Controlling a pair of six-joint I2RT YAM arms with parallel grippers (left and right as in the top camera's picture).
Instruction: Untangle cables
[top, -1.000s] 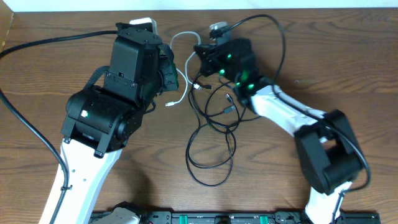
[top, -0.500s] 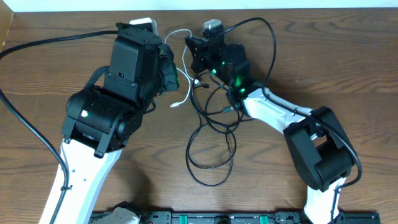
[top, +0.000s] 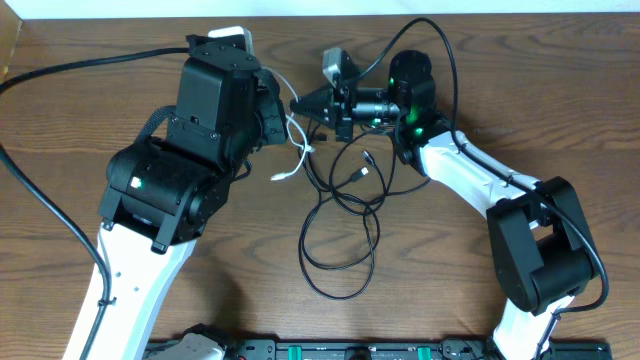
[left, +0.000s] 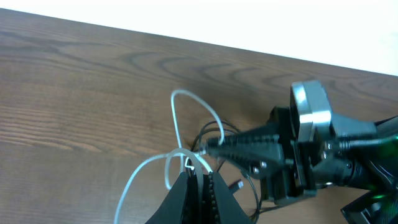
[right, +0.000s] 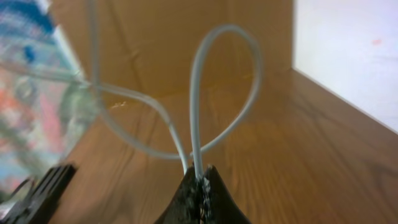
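Note:
A white cable (top: 297, 163) lies between my two arms at the table's back middle, and both grippers pinch it. My left gripper (top: 284, 113) is shut on one of its loops, seen in the left wrist view (left: 176, 121) above the jaws (left: 199, 179). My right gripper (top: 300, 103) points left, tip well below the left one, and is shut on the same white cable (right: 198, 93) at its jaws (right: 200, 177). It also shows in the left wrist view (left: 249, 146). Black cables (top: 342, 198) lie in tangled loops below the grippers, with small plugs near the middle.
Thick black arm cables (top: 447, 60) run at the far left (top: 70, 68) and arch over the right arm. The table's far edge meets a white wall (top: 500, 8). A black rail (top: 350, 350) lines the front edge. A cardboard box (right: 168, 37) stands behind.
My right gripper has swung up and turned to point left, still well below the left gripper. The white cable has been drawn in; its free end lies a little farther right and lower. The left arm stayed put.

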